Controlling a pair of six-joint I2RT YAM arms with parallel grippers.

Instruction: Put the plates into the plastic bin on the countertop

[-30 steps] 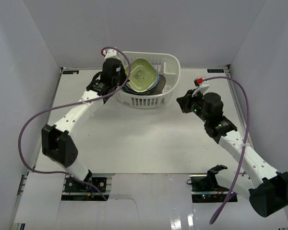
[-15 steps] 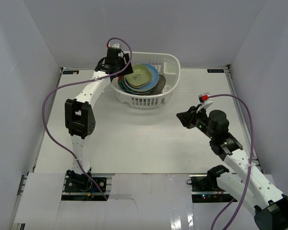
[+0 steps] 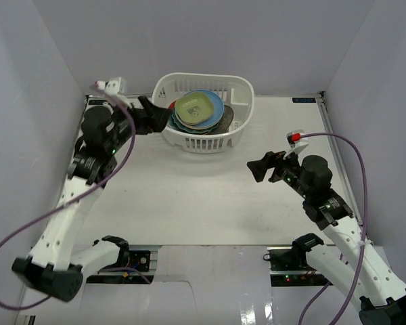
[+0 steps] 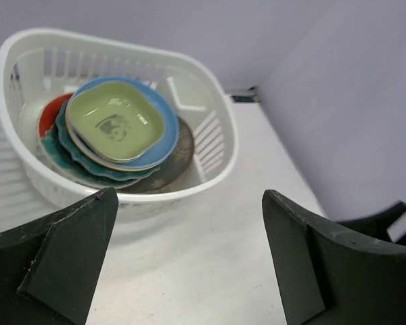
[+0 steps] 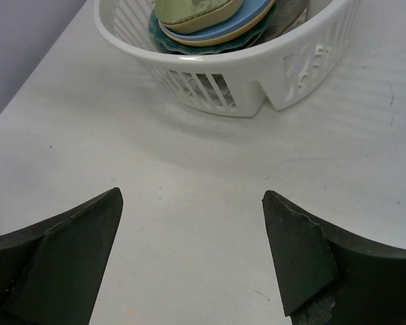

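Note:
The white plastic bin stands at the back of the countertop. The plates lie stacked inside it: a green squarish one on top, then a light blue one, a teal scalloped one, a red one and a dark grey one. My left gripper is open and empty just left of the bin. Over the right half of the table, my right gripper is open and empty, pointing toward the bin.
Grey walls close in the countertop on the left, back and right. Purple cables loop off both arms. The right wrist camera mount has a red tag. Both arm bases sit at the near edge.
The left gripper let go of the green plate, which now lies flat on the stack, and drew back to the left. The right gripper opened and pulled back toward me.

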